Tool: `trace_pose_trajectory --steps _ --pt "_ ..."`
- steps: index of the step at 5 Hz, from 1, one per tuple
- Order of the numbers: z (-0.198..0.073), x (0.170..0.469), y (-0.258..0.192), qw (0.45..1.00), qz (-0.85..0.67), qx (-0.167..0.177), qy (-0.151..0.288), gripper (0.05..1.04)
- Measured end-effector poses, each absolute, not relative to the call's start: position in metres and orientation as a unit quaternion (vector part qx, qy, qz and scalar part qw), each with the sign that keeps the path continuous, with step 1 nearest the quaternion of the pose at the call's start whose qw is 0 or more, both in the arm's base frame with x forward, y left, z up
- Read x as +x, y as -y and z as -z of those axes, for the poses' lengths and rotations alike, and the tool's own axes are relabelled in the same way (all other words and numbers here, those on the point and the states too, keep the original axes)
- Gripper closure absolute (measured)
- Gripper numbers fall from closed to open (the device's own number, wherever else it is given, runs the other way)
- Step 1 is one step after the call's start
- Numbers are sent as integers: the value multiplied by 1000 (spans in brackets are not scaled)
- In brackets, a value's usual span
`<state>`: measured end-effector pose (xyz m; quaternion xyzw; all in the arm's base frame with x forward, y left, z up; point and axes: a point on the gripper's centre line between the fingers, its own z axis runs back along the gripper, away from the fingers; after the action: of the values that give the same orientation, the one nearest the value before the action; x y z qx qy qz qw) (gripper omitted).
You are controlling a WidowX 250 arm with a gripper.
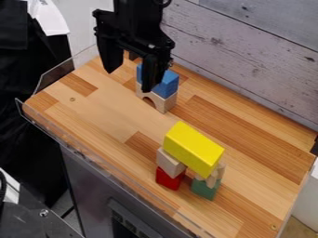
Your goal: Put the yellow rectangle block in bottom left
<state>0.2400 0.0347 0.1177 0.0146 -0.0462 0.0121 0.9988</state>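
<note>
the gripper [129, 80] hung at the upper left of the work surface, its jaws well apart with nothing between them, beside a blue block [166, 84] on a pale arch [164, 102]. right of there and lower down, the yellow block [194, 148] lay like a roof across two small stacks: a pale block [169, 162] over a red block [169, 179] at its left, pale pegs [215, 175] over a green block [204, 188] at its right.

it was probably light, stiff and hard to harm, though its smooth faces might have let it slip or turn under an off-centre pinch. the best hold seemed to be midway along, across its two long sides, then straight up, since the loose supports looked easy to topple.

it was a plain, long, straight-edged bar, bright yellow on top and deeper yellow down the near side, slanting from upper left to lower right.
</note>
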Motion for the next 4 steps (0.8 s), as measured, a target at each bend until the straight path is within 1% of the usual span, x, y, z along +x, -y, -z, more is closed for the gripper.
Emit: trace_pose_trajectory --steps 1,2,3,4 --pt "-110 237 -34 999 -12 13 30 85" --pt "-113 234 -31 999 -14 11 34 85" --pt "-117 229 -22 999 -16 -3 47 85" --pt "-133 221 -8 997 -30 -5 74 85"
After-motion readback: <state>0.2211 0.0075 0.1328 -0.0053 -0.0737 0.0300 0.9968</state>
